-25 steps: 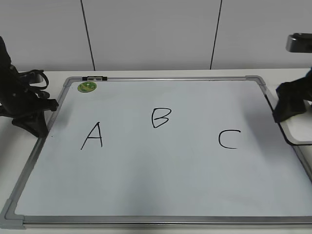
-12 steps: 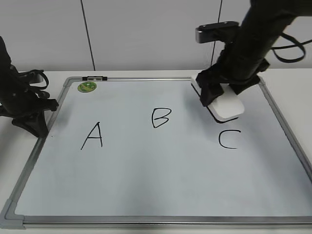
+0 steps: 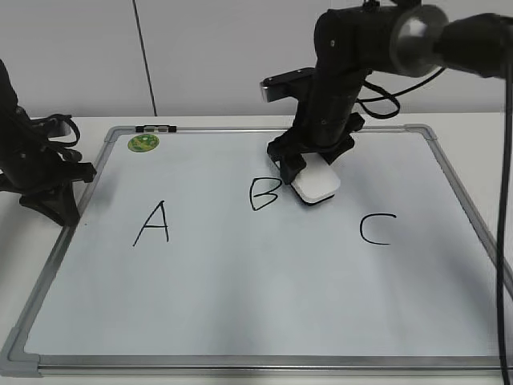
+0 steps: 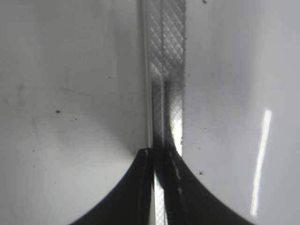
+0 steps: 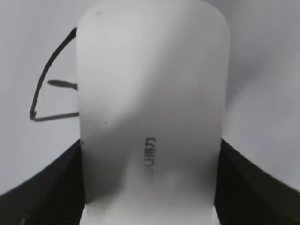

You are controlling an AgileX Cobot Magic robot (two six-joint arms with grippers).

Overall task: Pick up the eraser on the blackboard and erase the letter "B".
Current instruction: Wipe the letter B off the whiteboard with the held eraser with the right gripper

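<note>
Right gripper (image 3: 309, 178) is clamped on the eraser (image 3: 316, 184), just right of the letter "B" (image 3: 264, 193) on the blackboard (image 3: 240, 305). Tilted, it might leave strokes; overshooting, smear "A" (image 3: 152, 223).

Left wrist camera looks straight down on the blackboard's metal frame (image 4: 165, 70), a cross-hatched silver strip running top to bottom. Pale surface (image 4: 61, 93) lies to one side, glossy white board (image 4: 234, 93) to the other. Two dark fingers (image 4: 131, 192) meet at the strip's lower end.
</note>
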